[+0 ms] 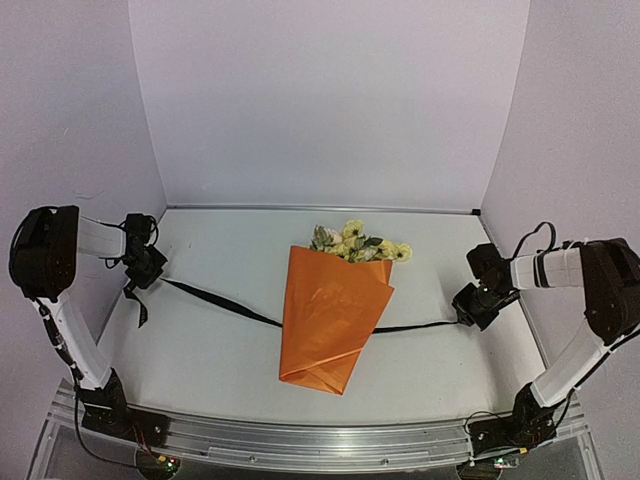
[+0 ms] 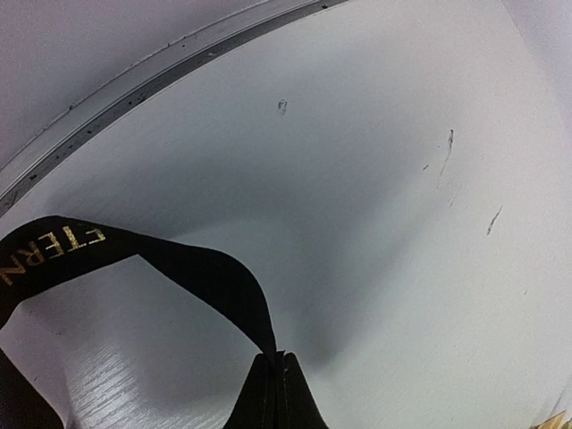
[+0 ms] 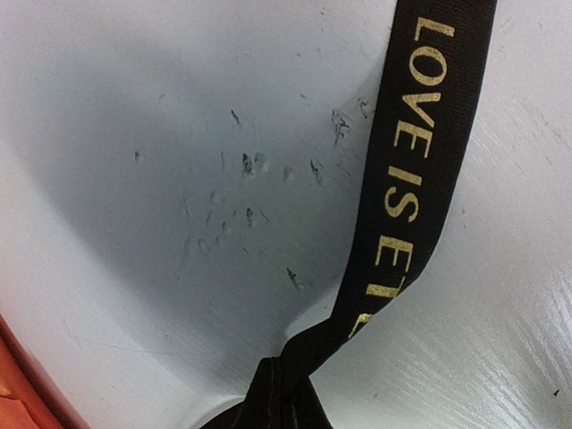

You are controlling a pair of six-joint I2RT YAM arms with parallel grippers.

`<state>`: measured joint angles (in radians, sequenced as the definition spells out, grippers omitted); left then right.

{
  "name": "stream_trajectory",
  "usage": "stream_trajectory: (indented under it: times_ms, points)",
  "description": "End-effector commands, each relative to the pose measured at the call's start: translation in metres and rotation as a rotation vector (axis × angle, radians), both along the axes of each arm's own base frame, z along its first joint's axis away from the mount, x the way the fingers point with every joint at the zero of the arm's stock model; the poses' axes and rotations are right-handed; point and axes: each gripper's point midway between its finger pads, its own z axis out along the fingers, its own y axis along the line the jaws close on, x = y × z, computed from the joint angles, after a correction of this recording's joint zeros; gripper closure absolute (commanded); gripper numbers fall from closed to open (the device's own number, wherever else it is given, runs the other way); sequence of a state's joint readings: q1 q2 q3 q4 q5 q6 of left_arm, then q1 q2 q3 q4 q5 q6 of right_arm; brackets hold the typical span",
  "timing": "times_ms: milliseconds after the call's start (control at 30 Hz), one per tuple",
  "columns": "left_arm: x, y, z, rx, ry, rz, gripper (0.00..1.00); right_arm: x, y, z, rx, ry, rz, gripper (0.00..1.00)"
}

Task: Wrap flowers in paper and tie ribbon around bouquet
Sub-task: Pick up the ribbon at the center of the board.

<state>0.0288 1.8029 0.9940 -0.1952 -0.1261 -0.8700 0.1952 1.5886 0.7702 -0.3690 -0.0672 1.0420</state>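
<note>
The white surface (image 1: 210, 350) fills the floor of a pale-walled booth, with the left arm (image 1: 62, 300) raised by its left edge and the right arm (image 1: 590, 300) raised by its right edge. The bouquet (image 1: 335, 315) lies at the middle of the surface, its narrow folded tip towards the near edge and its wide mouth towards the far edge. The paper (image 1: 325, 335) is bright orange and forms a cone with one flap folded across the front; a sliver of it also shows at the lower left corner of the right wrist view (image 3: 16, 398). The flowers (image 1: 357, 244), pale yellow and cream with green leaves, poke out of the wide end, and their stems are hidden inside the cone. The ribbon (image 1: 220, 303) is black and runs almost straight across the surface from near the left edge to near the right edge, disappearing beneath the cone around its lower half and coming out on the other side. The left jaws are pinched shut on one end of the ribbon (image 2: 210, 277), which curls away in a loop with a short tail hanging. The right jaws are closed tight on the other end (image 3: 420, 170), where gold lettering reads "LOVE IS ET".
</note>
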Motion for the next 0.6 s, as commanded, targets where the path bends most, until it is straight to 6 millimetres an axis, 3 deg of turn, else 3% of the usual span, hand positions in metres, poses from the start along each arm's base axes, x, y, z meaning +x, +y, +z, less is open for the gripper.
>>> stream_trajectory:
  times_ms: [0, 233, 433, 567]
  points:
    - [0.021, -0.006, 0.016, -0.038, -0.074, -0.038, 1.00, 0.008, -0.002, 0.004, -0.006, 0.006, 0.011, 1.00]
    - [0.012, -0.013, 0.014, -0.111, -0.097, 0.002, 1.00, 0.009, 0.000, 0.008, -0.002, -0.006, 0.033, 1.00]
    - [0.037, -0.026, 0.041, -0.159, -0.212, -0.071, 1.00, 0.027, -0.008, 0.025, -0.009, -0.047, 0.029, 1.00]
    - [0.038, -0.037, 0.049, -0.204, -0.241, -0.109, 1.00, 0.044, 0.015, 0.037, 0.045, -0.073, 0.083, 1.00]
